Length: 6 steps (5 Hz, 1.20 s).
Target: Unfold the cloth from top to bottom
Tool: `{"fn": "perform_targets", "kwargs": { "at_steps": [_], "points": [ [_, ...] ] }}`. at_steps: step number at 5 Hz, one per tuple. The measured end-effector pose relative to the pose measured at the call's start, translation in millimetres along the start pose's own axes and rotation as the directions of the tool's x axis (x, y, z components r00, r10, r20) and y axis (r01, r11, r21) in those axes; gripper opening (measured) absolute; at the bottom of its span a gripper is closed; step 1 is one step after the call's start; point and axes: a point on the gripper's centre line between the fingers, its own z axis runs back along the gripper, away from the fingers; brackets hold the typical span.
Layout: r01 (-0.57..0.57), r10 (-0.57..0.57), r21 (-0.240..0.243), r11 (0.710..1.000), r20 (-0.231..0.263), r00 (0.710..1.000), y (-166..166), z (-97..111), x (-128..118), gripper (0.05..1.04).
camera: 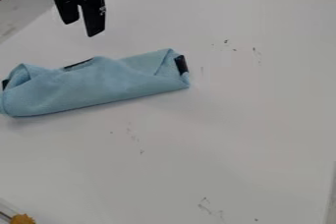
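The black gripper (82, 28) hangs at the upper left of the camera view, over the white table. A gap shows between its two fingers, with nothing held there. Below it in the view, apart from it, lies the light blue cloth (98, 86), folded into a long bundle that runs from the left edge to near the middle. Its lower edge is a smooth fold, while its upper edge is uneven with raised folds. Dark patches show at the cloth's right end, at its left end and along its top edge.
The white table (249, 134) carries small dark marks. At the bottom left corner is a yellow-orange object (22, 219) beside a thin rod. Dark items stand beyond the table's far edge at the upper right.
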Motion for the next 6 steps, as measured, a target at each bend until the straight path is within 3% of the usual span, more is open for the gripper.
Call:
{"fn": "perform_targets", "kwargs": {
  "at_steps": [1,2,4,5,6],
  "points": [
    [-0.005,0.005,-0.023,1.0,-0.029,1.0,-1,-13,-2,1.0],
    [-0.009,0.008,-0.026,1.0,-0.025,1.0,7,-35,9,1.0],
    [0.005,-0.004,-0.04,0.999,0.029,1.0,30,-66,17,1.0],
    [-0.005,0.008,-0.052,0.999,0.05,0.999,35,-73,15,1.0],
    [-0.021,0.023,-0.082,0.996,0.022,0.999,28,-78,8,1.0]
  ]
}}
